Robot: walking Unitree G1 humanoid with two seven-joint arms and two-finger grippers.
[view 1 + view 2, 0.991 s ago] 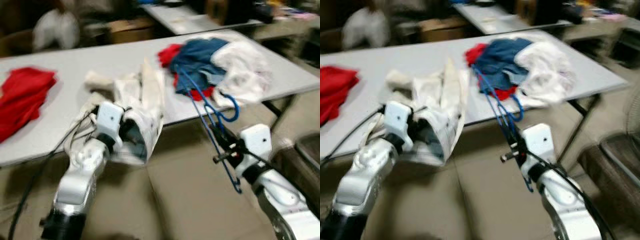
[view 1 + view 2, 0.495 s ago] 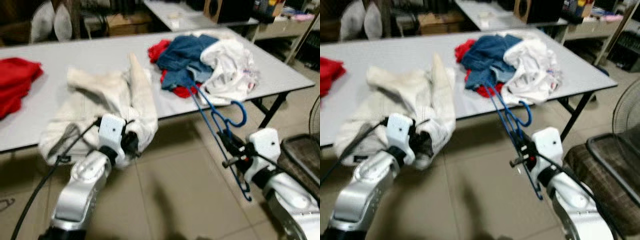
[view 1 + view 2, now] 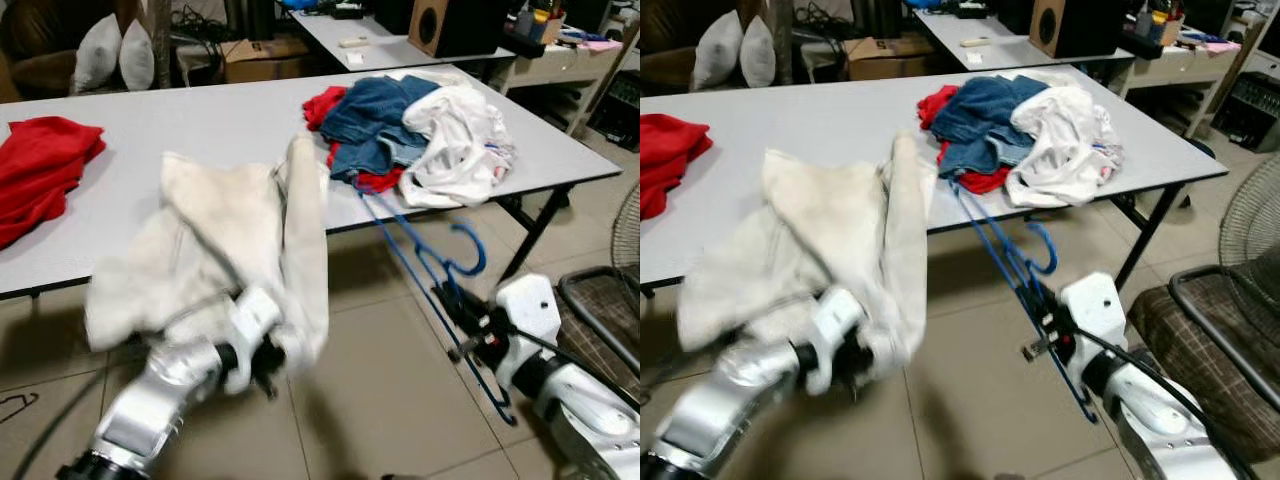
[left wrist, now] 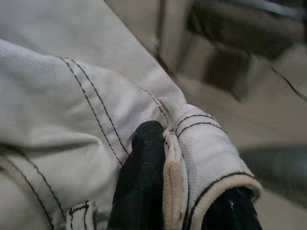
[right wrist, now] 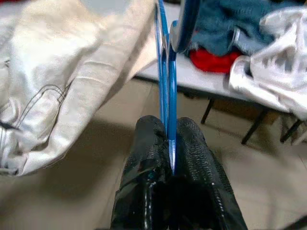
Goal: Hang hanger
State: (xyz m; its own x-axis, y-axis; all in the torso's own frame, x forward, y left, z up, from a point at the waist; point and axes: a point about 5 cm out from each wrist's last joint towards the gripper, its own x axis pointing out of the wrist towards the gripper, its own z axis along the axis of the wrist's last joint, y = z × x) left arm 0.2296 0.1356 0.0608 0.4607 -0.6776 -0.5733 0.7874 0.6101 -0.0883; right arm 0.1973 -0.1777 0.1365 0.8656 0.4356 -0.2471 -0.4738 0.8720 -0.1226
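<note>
My right claw (image 5: 171,143) is clamped on the blue hanger (image 3: 420,262), held off the worktop (image 3: 200,125) edge. My left claw (image 4: 165,191) pinches the cream garment (image 3: 235,240). I'd keep both grips firm and feed the hanger's shoulder into an opening.

Grey table (image 3: 200,120), red cloth (image 3: 40,175), clothes heap (image 3: 420,130), two pillows (image 3: 110,55), speaker (image 3: 455,25)

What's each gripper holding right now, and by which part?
Left gripper pinches the cream garment by a stitched hem edge. Right gripper clamps the blue hanger on its thin frame wire.
</note>
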